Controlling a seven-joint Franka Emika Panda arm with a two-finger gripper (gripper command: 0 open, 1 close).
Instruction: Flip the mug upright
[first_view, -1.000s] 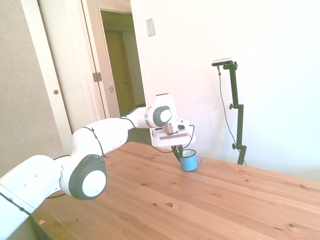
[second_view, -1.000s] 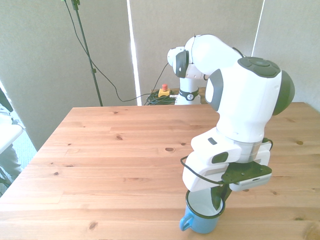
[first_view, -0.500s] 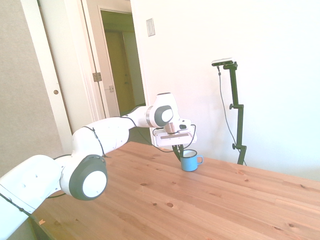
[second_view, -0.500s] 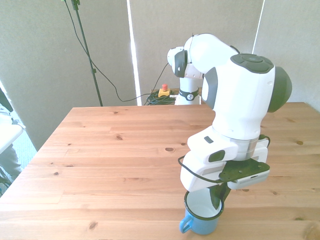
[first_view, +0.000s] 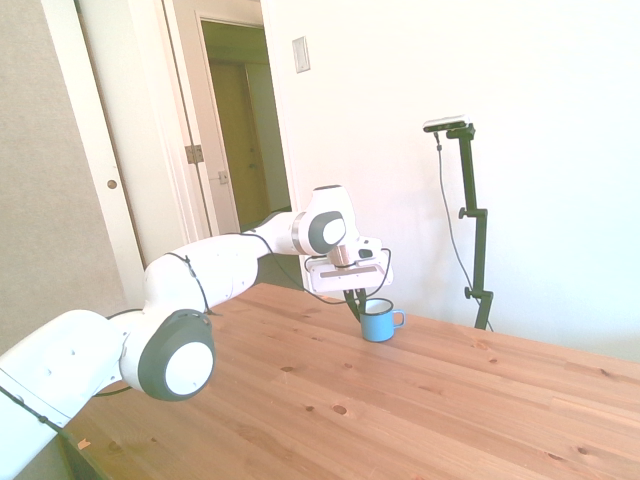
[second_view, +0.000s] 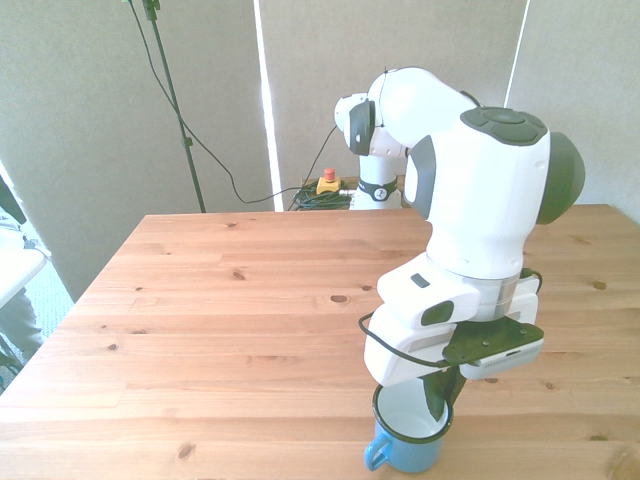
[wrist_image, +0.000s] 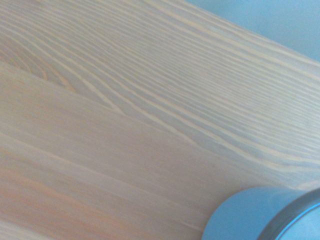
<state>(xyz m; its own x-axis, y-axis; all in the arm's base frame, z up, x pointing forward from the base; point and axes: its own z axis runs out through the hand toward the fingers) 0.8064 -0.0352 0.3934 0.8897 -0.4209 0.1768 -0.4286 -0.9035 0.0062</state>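
The mug (second_view: 408, 440) looks light, hard and slippery; the gripper (second_view: 437, 407) pinches its rim, a good spot.

Bare table (second_view: 220, 300) all around the upright mug (second_view: 408, 440), only the claw (second_view: 437, 405) over its rim.

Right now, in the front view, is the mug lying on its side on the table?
No, the mug stands upright on the table, its open white inside facing up and its handle toward the front view's left.
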